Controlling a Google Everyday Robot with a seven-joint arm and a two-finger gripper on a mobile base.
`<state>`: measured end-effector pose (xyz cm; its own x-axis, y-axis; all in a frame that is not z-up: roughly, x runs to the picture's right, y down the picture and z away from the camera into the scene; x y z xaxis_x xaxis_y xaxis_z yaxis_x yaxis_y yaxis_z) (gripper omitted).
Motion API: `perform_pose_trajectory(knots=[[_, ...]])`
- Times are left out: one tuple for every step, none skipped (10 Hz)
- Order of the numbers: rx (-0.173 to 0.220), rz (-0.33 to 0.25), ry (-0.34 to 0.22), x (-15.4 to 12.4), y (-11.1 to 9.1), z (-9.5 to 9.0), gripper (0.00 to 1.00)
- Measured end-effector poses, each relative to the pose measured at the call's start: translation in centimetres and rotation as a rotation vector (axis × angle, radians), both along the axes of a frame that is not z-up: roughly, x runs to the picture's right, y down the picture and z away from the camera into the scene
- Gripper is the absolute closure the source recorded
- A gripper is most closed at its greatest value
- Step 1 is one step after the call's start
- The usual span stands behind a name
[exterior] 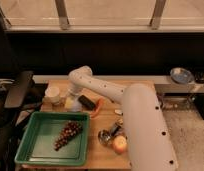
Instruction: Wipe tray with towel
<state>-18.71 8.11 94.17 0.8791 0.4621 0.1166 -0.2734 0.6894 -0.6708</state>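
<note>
From the one camera view, looking down on the wooden worktop (102,155), the white arm sweeps up from the lower right, bends at its elbow near the back edge and drops its end effector (72,97) onto the far left part of the surface. It hangs right over a small pale lump that I take to be the towel (71,105), which lies just beside a white cup (53,94) on one side and a dark block (86,101) on the other. I cannot tell whether the end effector is apart, together or already clamped on the cloth, because the wrist covers that spot.

The green tray (31,149) sits at the front left, near the towel but apart from it. A dark bunch (67,134), grapes by the look of it, lies on the tray's floor towards its right side. An orange piece (98,107), a metal item (105,136) and a round fruit (119,145) lie to the right of the tray.

To my eye the job is at the pick-up stage, and no wiping has begun. The next move calls for a firm hold on the cloth without nudging the cup. After that comes a lift and a short carry forward over the tray's rim, down onto the bare green floor left of the bunch.
</note>
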Motion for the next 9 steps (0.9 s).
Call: perform_pose_trajectory(knots=[[-0.015,0.004,-0.001,0.01,0.61,0.36,0.25],[-0.021,0.009,-0.002,0.01,0.7,0.46,0.31],[-0.025,0.007,-0.006,0.15,0.96,0.44,0.43],[-0.027,0.006,-0.006,0.13,1.0,0.4,0.53],[-0.027,0.006,-0.005,0.18,0.99,0.4,0.61],[-0.026,0.007,-0.004,0.24,0.84,0.35,0.71],[-0.025,0.009,-0.003,0.33,0.64,0.29,0.84],[-0.025,0.012,-0.003,0.39,0.5,0.26,0.91],[-0.03,0.002,-0.005,0.32,0.97,0.08,0.99]])
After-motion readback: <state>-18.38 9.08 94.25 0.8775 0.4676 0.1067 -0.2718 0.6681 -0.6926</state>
